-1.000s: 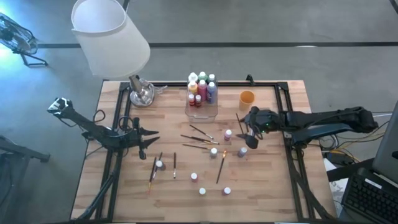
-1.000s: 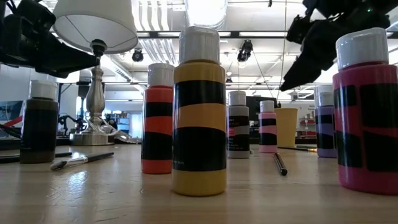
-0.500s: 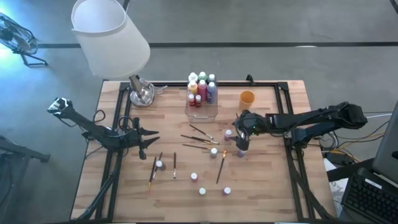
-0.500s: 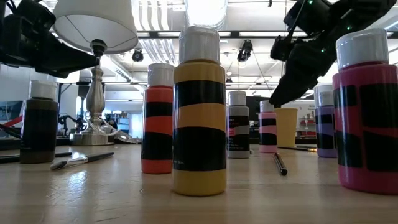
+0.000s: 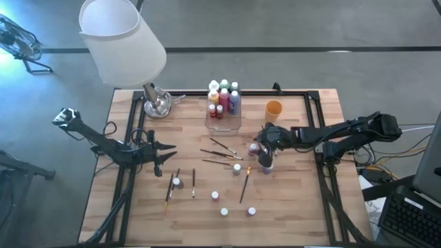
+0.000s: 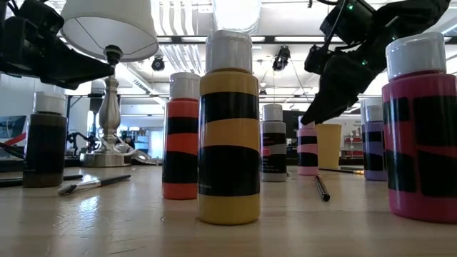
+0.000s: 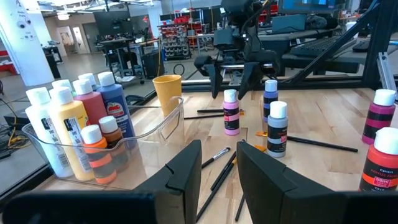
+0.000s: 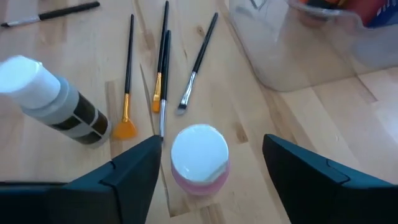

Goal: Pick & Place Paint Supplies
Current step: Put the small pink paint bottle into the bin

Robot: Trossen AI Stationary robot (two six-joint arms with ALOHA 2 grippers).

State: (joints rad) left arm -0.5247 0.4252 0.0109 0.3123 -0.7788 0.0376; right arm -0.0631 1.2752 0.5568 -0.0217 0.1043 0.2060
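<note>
Moved since a second ago: right gripper (image 5: 258, 152) now lower and nearer the clear plastic box (image 5: 224, 118), over the pink paint bottle (image 5: 253, 148), where earlier it hung farther out toward the desk's right edge, by the purple bottle (image 5: 267, 167). Nothing else shifted on the desk (image 5: 289, 200).

Jaws of the right gripper (image 8: 208, 162) spread wide, one finger on each side of the pink paint bottle (image 8: 199, 158), white cap between them, gaps showing on both sides; not gripping, no contact visible. Jaws of the left gripper (image 5: 162, 147) slightly apart, holding nothing.

Right arm stretched across from the desk's right side, wrist bent down over the pink paint bottle (image 6: 308, 148), just in front of the orange cup (image 5: 273, 108). Left arm raised at the desk's left edge, gripper pointing toward the clear plastic box, well apart from it.

Pink paint bottle upright on the desk, near the box's right front corner. More bottles standing inside the box. Paintbrushes (image 5: 222, 153) lying loose in front of the box, with further bottles scattered beyond them.
</note>
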